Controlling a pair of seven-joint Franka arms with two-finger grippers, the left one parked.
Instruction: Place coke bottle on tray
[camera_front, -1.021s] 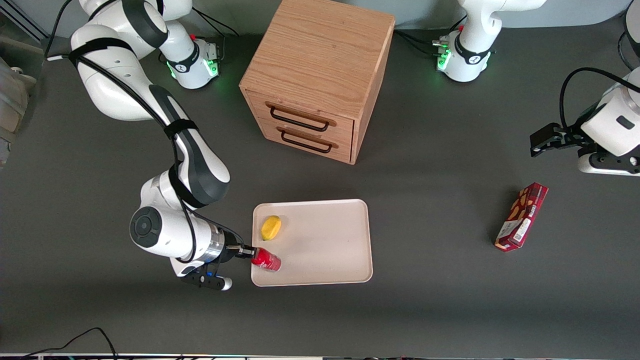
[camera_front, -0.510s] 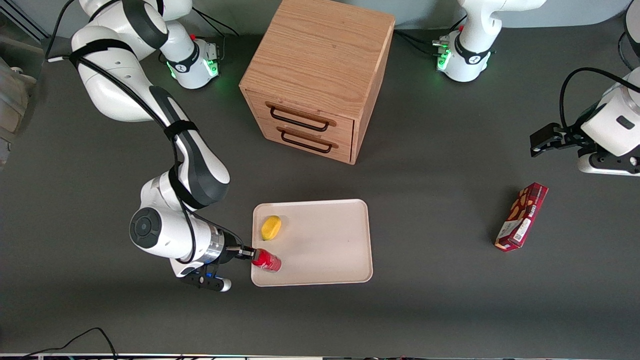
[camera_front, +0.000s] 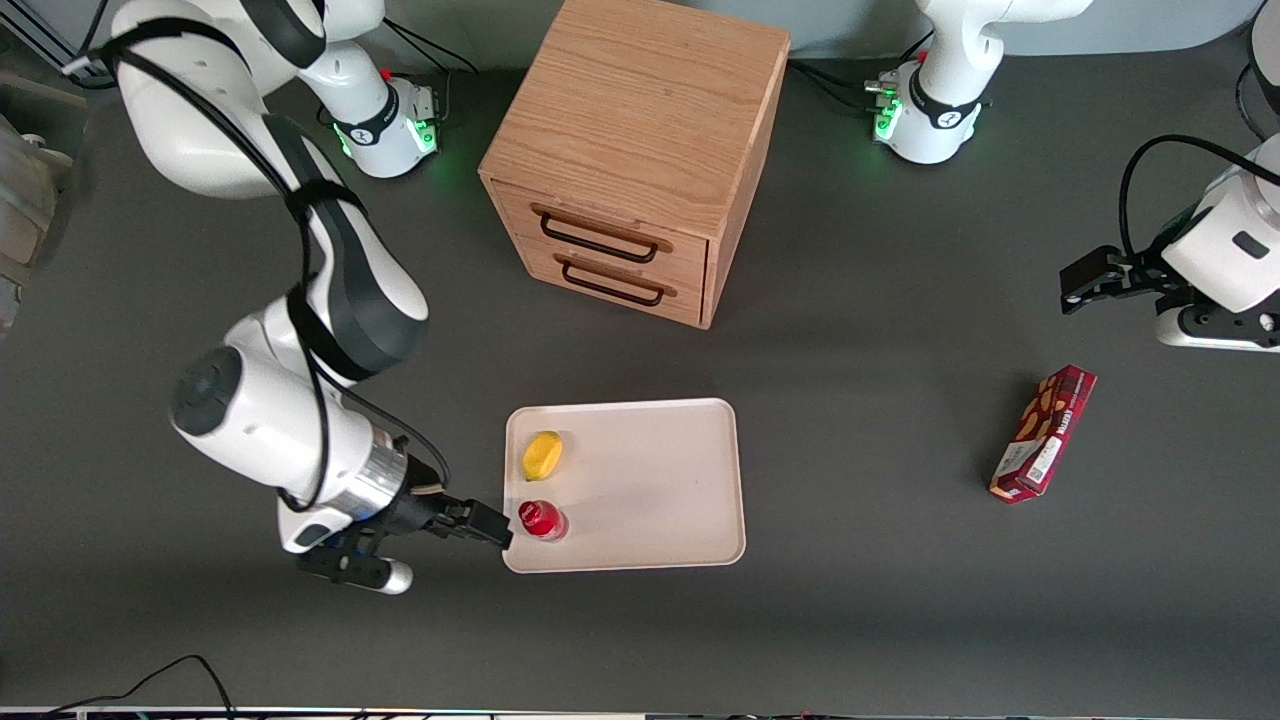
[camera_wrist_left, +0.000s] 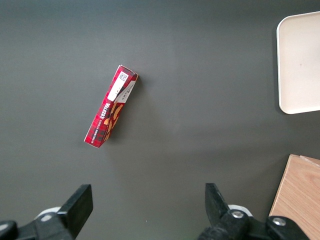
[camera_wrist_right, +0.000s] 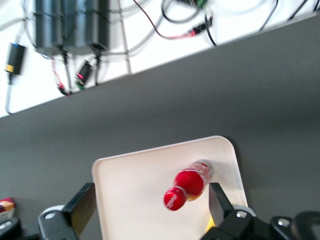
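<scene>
The coke bottle (camera_front: 541, 520) stands upright on the cream tray (camera_front: 650, 480), close to the tray corner nearest the working arm and the front camera. Its red cap faces up. My right gripper (camera_front: 495, 528) hovers at the tray's edge beside the bottle, open and holding nothing. In the right wrist view the bottle (camera_wrist_right: 187, 185) sits on the tray (camera_wrist_right: 130, 200), free of both fingers, and the gripper (camera_wrist_right: 152, 192) has its fingers spread wide apart.
A yellow object (camera_front: 543, 455) lies on the tray, farther from the front camera than the bottle. A wooden drawer cabinet (camera_front: 630, 160) stands farther back. A dark red snack box (camera_front: 1043, 432) lies toward the parked arm's end of the table.
The gripper has let go of the bottle and risen mostly straight up. The bottle, held tilted before, now stands on its own.
</scene>
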